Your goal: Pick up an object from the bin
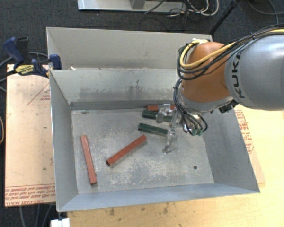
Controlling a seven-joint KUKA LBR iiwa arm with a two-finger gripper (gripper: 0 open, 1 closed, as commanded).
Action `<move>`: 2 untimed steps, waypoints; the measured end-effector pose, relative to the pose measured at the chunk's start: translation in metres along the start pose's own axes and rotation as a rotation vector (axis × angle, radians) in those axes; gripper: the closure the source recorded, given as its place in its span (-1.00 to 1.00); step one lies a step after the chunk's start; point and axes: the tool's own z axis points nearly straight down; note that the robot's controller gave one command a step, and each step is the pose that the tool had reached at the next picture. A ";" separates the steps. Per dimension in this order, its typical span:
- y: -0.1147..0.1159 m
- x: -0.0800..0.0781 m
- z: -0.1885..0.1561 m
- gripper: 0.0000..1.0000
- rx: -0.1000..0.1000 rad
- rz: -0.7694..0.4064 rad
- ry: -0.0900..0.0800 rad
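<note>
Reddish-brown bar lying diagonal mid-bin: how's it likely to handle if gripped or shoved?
The reddish-brown bar looks straight and flat-sided: probably stiff, unlikely to roll. It lies flat on the bin floor, so a push would likely slide or pivot it. Its slim shape suggests it is light.

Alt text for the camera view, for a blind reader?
The gripper hangs low in the grey bin, beside the right end of a dark green bar. A second green bar lies behind; a slanted brown bar lies left, a second brown bar leftmost.
</note>
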 end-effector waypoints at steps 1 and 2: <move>0.011 -0.043 0.076 -1.00 -0.001 -0.031 -0.015; 0.011 -0.044 0.070 1.00 0.000 -0.030 -0.019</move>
